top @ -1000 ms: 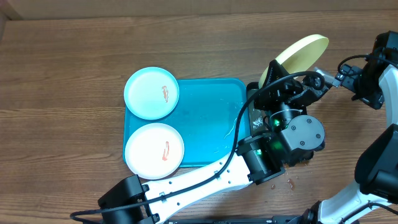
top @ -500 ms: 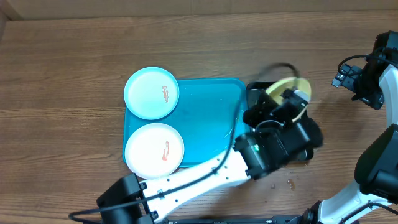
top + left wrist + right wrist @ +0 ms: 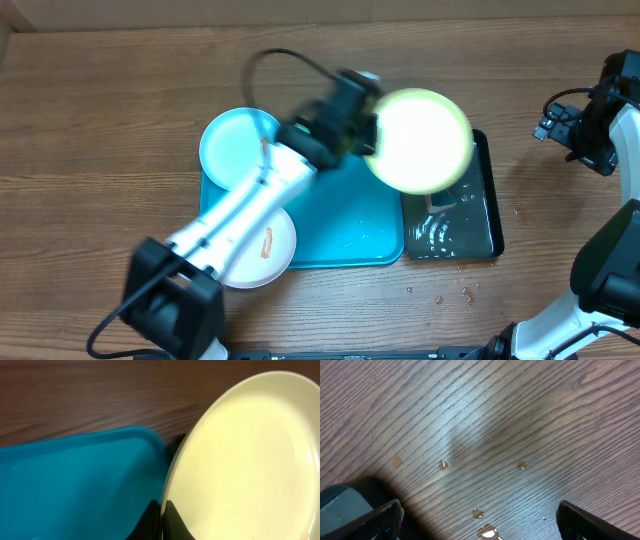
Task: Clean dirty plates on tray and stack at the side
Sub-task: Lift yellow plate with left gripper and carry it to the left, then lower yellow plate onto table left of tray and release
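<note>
The left gripper point(image 3: 161, 515) is clamped on the rim of the yellow-green plate point(image 3: 420, 140), its dark fingers point(image 3: 150, 522) pinching the near edge as seen from the left wrist camera, where the plate's pale face fills the right side of the view and shows no smear. From overhead, the plate hangs face up in the air, above the far right corner of the turquoise tray point(image 3: 340, 200) and the far edge of the black tray of water point(image 3: 460, 230), which lies just beside the turquoise tray on its right. The left arm point(image 3: 240, 210), blurred, reaches diagonally across the turquoise tray's left half. On that side sit the other two plates: the light blue plate point(image 3: 232, 150) at the far left corner and the white plate point(image 3: 280, 262) at the near left corner, each overhanging the rim and each marked with an orange-red smear. At the table's right edge the right gripper point(image 3: 477, 520) hangs with its fingers spread wide and nothing between them, above bare wooden table point(image 3: 520, 410) dotted with water droplets point(image 3: 443, 465).
</note>
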